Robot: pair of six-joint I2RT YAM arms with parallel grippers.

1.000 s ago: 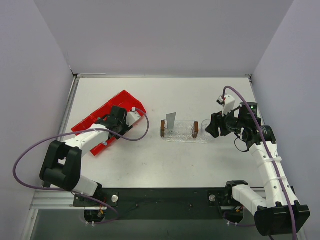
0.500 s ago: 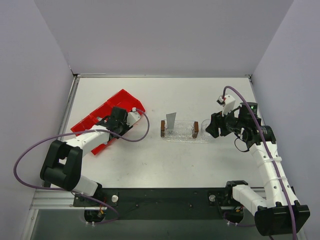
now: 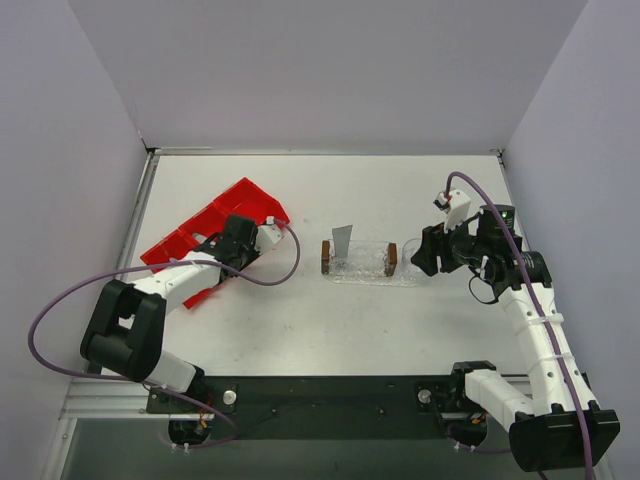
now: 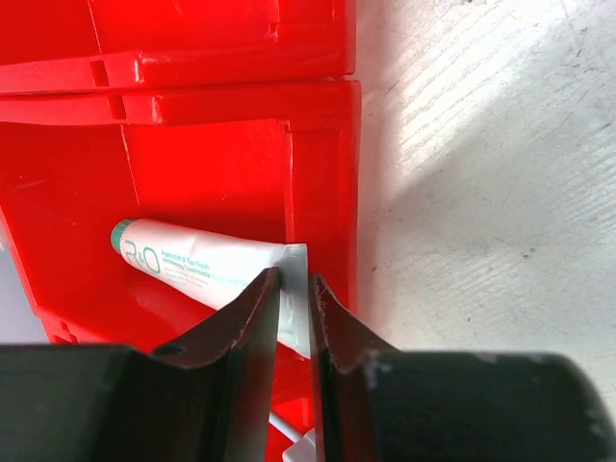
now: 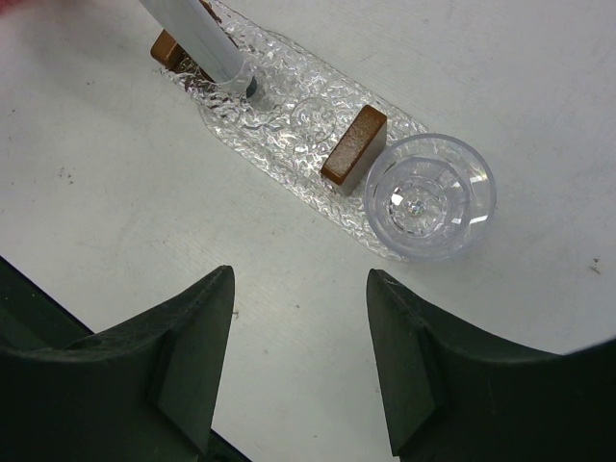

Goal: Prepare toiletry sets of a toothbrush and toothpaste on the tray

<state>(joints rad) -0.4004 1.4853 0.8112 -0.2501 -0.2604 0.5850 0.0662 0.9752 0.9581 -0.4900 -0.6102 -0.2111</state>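
A white toothpaste tube (image 4: 192,265) with teal print lies in a compartment of the red bin (image 4: 212,164). My left gripper (image 4: 294,289) is shut on the tube's flat crimped end at the bin's wall; from above it sits over the bin (image 3: 228,243). A second, silvery-grey toothpaste tube (image 3: 343,240) stands cap down on the clear textured tray (image 3: 360,270), also seen in the right wrist view (image 5: 197,34). My right gripper (image 5: 298,272) is open and empty, just right of the tray (image 5: 289,144). The toothbrush is out of view.
Two brown blocks (image 5: 354,144) (image 3: 325,257) stand on the tray. A clear round cup (image 5: 428,197) sits at the tray's right end, close to my right gripper (image 3: 418,252). The red bin (image 3: 235,200) lies slanted at the left.
My left gripper has edged slightly over the red bin, and the bin has shifted a little with it. The right arm has not moved.
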